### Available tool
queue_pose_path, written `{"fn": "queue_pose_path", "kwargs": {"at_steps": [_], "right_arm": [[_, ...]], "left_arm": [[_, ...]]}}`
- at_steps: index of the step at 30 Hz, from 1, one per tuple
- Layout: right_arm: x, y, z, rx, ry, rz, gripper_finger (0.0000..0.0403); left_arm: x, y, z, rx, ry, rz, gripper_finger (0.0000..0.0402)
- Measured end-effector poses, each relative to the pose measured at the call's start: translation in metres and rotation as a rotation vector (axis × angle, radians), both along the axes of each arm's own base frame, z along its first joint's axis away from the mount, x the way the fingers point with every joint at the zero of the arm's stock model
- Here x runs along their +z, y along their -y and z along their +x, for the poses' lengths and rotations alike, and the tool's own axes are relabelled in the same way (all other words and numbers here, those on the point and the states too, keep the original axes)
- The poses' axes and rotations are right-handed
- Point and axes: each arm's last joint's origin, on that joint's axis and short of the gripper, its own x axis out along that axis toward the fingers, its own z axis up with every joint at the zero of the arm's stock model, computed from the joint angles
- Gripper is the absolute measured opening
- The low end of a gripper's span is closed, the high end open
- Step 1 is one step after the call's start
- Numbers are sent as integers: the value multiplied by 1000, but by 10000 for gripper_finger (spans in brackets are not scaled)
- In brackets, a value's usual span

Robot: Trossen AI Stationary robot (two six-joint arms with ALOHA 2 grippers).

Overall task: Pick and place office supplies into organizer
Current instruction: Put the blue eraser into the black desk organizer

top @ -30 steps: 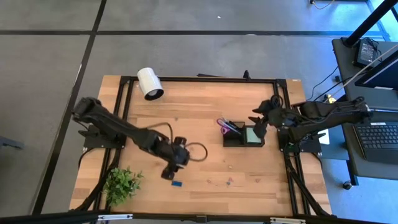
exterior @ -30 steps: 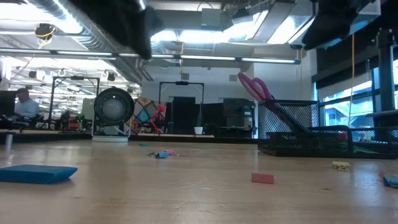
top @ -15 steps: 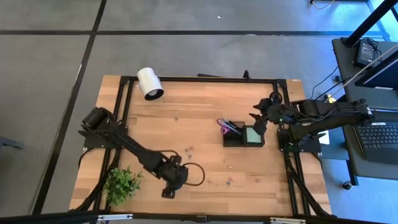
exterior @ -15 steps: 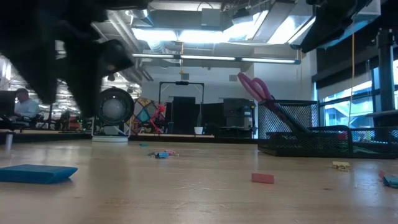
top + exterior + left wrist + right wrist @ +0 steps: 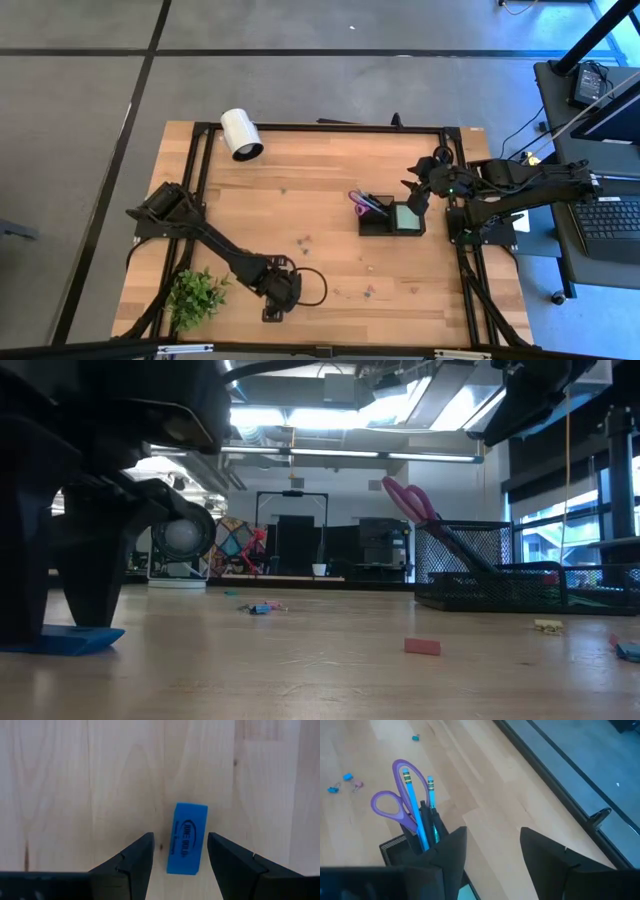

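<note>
A small blue block (image 5: 186,839) lies flat on the wood near the table's front edge, left of the middle. My left gripper (image 5: 180,840) points steeply down over it, open, with one finger on each side of the block and a gap showing at both. In the low view the block (image 5: 70,640) lies at the foot of those dark fingers. The black organizer (image 5: 390,218) stands right of centre and holds the purple scissors (image 5: 395,795), pens (image 5: 417,820) and a green notepad (image 5: 403,215). My right gripper (image 5: 415,195) hangs open above its far right corner, with nothing between its fingers.
A white cylinder (image 5: 240,133) lies at the far left. A green plant (image 5: 197,295) stands at the near left corner, close to my left arm. Tiny clips (image 5: 368,292) and a small reddish piece (image 5: 421,647) lie scattered on the wood between block and organizer.
My left gripper has moved toward the table's near edge and come down, rolling about its own axis. Its open fingers now stand on either side of the blue block, close to the wood. The block has not moved.
</note>
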Motion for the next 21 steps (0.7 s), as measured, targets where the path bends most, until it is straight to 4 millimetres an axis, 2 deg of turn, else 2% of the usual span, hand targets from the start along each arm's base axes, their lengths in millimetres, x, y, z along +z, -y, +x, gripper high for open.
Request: {"fn": "queue_pose_path", "kwargs": {"at_steps": [4,21], "right_arm": [[0,0,0,10,-7,-10,189],[0,0,0,11,-8,-11,189]], "left_arm": [[-4,0,-1,-8,-16,14,177],[-6,-6,-2,-11,-29,88,98]]}}
